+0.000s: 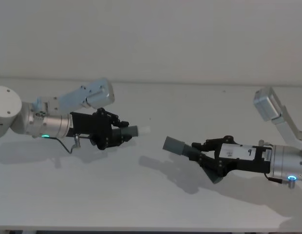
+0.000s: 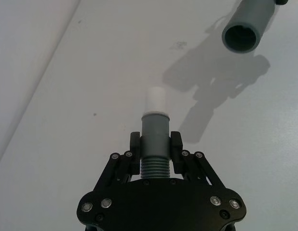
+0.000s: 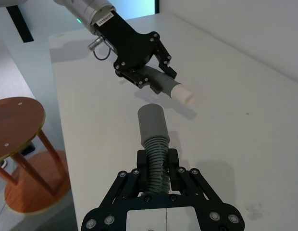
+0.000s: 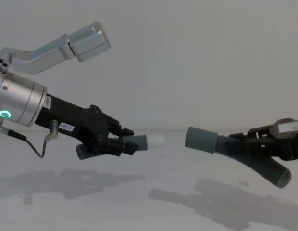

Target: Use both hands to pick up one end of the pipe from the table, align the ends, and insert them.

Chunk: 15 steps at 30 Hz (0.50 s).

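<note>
The left pincer (image 1: 122, 133) pinches 1 ribbed piece (image 2: 154, 163) on its grey cuff (image 2: 155, 127), with the white tip (image 1: 145, 130) pointing toward the right arm. The right pincer (image 1: 203, 148) pinches the other piece (image 1: 211, 171) on its ribs, its wider sleeve (image 1: 174, 145) facing the tip. Both pieces hang above the worktop (image 1: 92, 204). The 2 ends are near each other, apart and not quite in line.

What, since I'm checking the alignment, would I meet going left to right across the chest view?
The left gripper, shut on the left pipe piece → white tip → a bare gap → plain sleeve → right gripper, shut on the right pipe piece.
</note>
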Each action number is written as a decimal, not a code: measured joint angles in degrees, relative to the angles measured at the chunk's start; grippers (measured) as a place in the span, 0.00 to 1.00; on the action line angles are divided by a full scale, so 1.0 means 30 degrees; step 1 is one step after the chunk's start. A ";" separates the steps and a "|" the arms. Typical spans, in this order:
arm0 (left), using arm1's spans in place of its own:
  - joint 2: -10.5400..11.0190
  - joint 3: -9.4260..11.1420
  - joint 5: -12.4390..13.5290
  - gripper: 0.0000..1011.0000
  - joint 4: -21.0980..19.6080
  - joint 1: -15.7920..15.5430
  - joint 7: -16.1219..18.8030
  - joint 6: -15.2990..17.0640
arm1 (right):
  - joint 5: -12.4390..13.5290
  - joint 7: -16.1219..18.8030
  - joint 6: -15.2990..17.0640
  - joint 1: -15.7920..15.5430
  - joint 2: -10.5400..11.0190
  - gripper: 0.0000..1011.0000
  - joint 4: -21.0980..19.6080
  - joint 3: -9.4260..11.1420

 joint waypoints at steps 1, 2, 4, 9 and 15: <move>-0.0002 0.0013 -0.0012 0.35 0.0013 -0.0012 -0.0028 -0.0024 | -0.0007 0.0036 0.0020 0.0041 -0.0010 0.25 0.0023 -0.0042; -0.0013 0.0046 -0.0029 0.35 0.0046 -0.0039 -0.0069 -0.0061 | -0.0015 0.0105 0.0039 0.0121 -0.0031 0.25 0.0063 -0.0132; -0.0034 0.0123 -0.0077 0.35 0.0123 -0.0097 -0.0185 -0.0167 | -0.0026 0.0167 0.0068 0.0214 -0.0054 0.25 0.0117 -0.0238; -0.0050 0.0245 -0.0148 0.35 0.0235 -0.0187 -0.0333 -0.0324 | -0.0055 0.0316 0.0142 0.0448 -0.0123 0.25 0.0265 -0.0501; -0.0048 0.0379 -0.0239 0.35 0.0357 -0.0295 -0.0494 -0.0489 | -0.0069 0.0440 0.0221 0.0719 -0.0215 0.25 0.0451 -0.0780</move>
